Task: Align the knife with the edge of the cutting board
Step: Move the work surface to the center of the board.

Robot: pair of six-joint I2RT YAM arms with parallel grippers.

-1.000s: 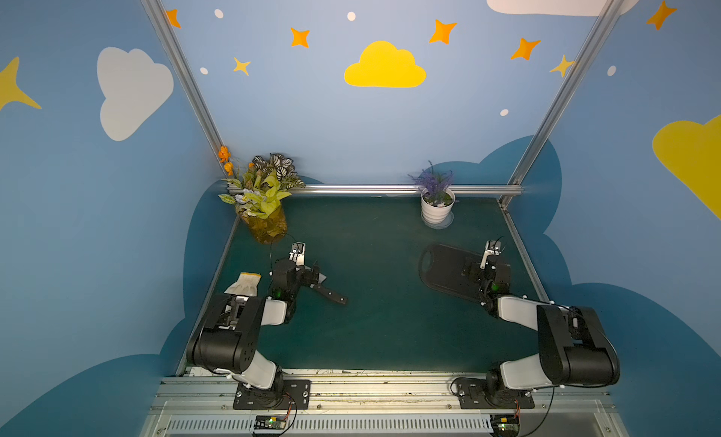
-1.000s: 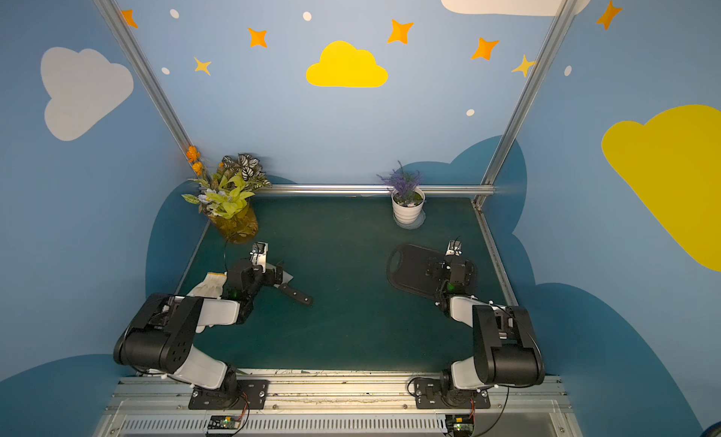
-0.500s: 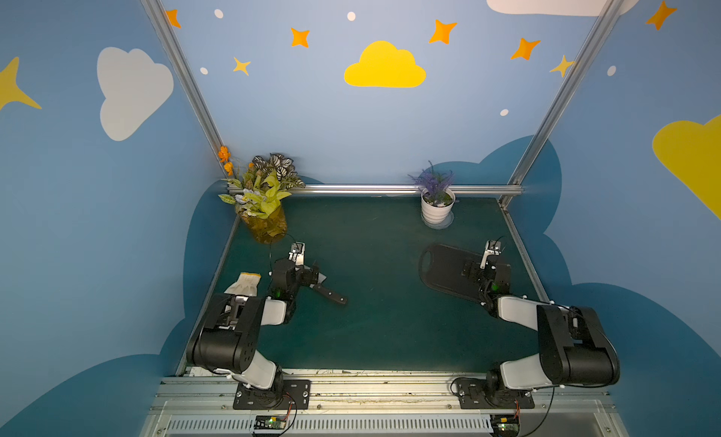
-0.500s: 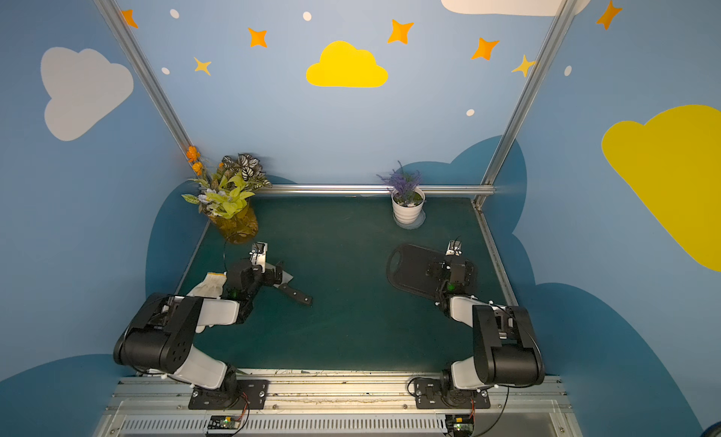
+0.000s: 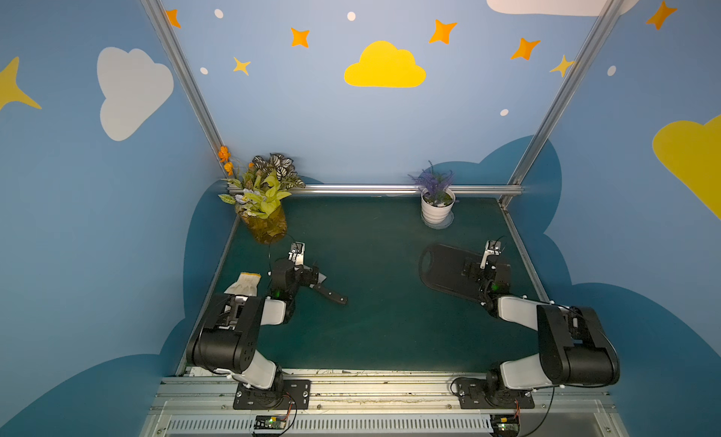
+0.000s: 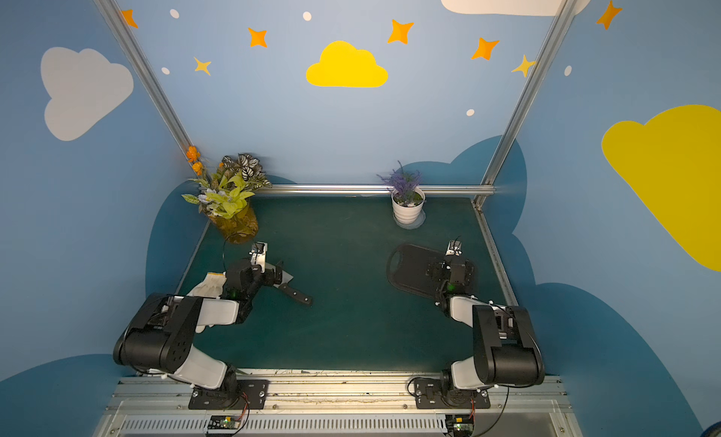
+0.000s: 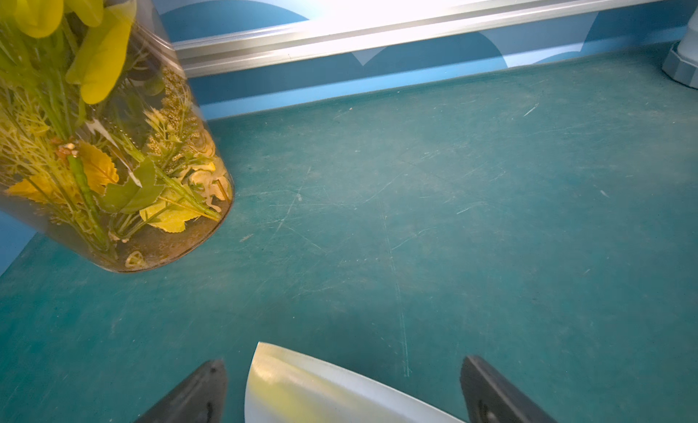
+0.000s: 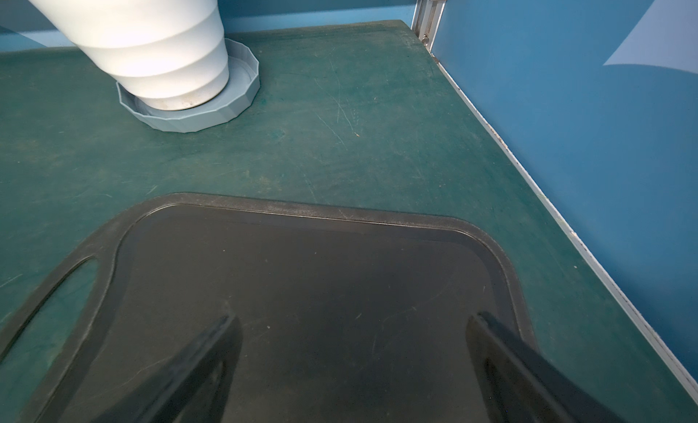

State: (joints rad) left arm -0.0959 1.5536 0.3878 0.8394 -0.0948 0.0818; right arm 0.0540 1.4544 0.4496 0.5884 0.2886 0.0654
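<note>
- Glove, white and knitted, lies close in at the left edge of the dark green surface, partly hidden by my left arm.
- Just past it, the knife lies flat on the left half of the surface. Its black handle points toward the middle and the near edge, and its silver blade points toward the far left corner.
- My left gripper stands wide open over the blade's far end. One finger is on each side of the blade's rounded corner, and green surface shows in both gaps. It grips nothing.
- Well apart from the knife, on the right half, the cutting board lies flat and a little slanted. Its handle slot faces the middle of the surface, and its other end is near the right rail.
- My right gripper is also spread wide and holds nothing. Both fingers are above the board's inner face, at the end away from the slot. I cannot tell whether the tips touch the board.
- The knife lies along no edge of the board.
- Farther off, a clear vase of yellow-green leaves stands in the far left corner, beyond the knife.
- A white pot with a purple plant sits in a pale saucer at the far edge, beyond the board's slot end.
</note>
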